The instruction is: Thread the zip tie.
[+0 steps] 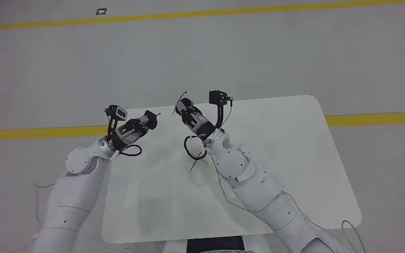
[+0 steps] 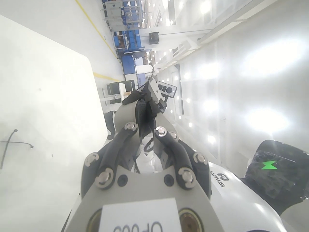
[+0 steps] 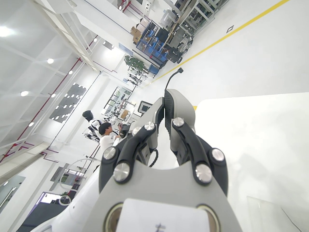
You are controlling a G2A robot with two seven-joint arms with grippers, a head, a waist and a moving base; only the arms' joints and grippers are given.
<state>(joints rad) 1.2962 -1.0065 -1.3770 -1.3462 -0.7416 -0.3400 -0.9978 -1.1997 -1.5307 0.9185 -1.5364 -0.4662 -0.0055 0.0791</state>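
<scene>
**Zip tie clamped in my right pincer, pointing up the frame**

In the top view the zip tie [image 1: 182, 99] sits left of centre in the upper half of the frame. It is pinched between the fingertips of my right pincer [image 1: 181, 110], over the upper left corner of the white table [image 1: 285, 139]. Its long axis carries on out of the fingertips and points toward the top of the frame, with a slight bow.

In my right wrist view the zip tie [image 3: 172, 77] is a thin black strap that leaves the pincer [image 3: 165, 95] just above the frame's centre. It bends toward the upper right and ends in a small square head. The ribbed pads are pressed together partway along the strap.

My left pincer [image 1: 154, 117] hangs by the table's left edge, level with the right one and just apart from it. In my left wrist view its fingers [image 2: 125, 117] come together at the tips, and I cannot tell whether anything is between them.

Loose zip ties [image 1: 196, 154] lie crossed on the table under my right forearm.
</scene>
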